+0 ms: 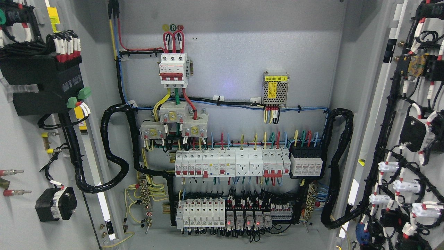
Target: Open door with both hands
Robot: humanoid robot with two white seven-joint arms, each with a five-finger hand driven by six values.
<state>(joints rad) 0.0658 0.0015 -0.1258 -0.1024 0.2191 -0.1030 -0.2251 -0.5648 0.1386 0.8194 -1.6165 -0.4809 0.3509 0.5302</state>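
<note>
Head view shows the cabinet (340, 52) with both doors swung wide, the left door (20, 146) and right door (381, 104) each carrying wired parts on the inner face. Inside sit a red-handled breaker (173, 68), a mesh power supply (275, 89), and two breaker rows (231, 163). No hand appears, so its state cannot be told.

Grey metal back panel (236, 52) under soft even light, faint bluish glare spot (227, 85) near centre.
</note>
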